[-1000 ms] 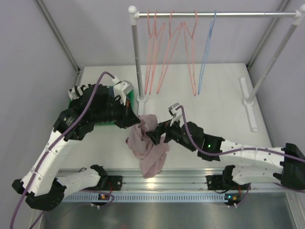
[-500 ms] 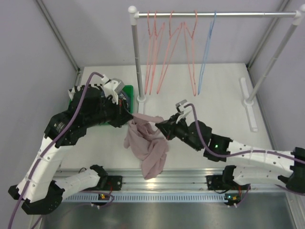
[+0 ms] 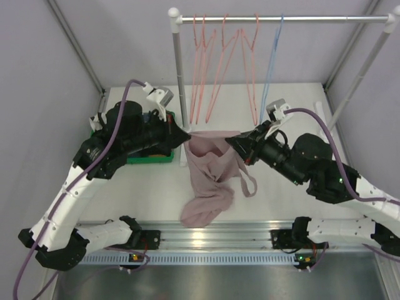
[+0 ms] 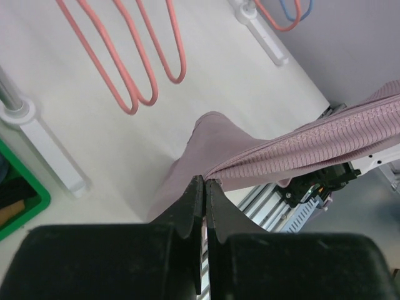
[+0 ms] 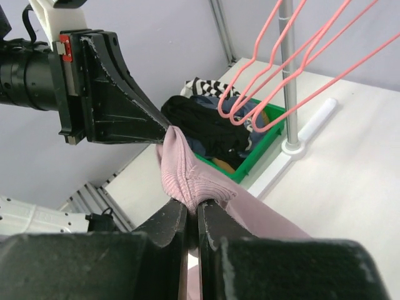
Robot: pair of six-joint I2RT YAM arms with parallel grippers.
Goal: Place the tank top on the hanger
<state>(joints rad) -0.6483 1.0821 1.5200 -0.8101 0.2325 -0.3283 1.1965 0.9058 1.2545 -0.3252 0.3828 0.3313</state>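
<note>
Two claws were seen clamped on the tank top (image 3: 209,187): the left claw (image 3: 187,134) on one end of its upper edge, the right claw (image 3: 230,142) on the other, and that edge was held stretched between them above the bench (image 3: 294,119). The rest was draped down toward the bench's near edge. The hanger (image 3: 270,69) was hung on the rail (image 3: 300,19), apart from the top.

no readable text, labels, brands, numbers or signs anywhere in the three views; nothing legible on arms, rack, bin or clothes.
</note>
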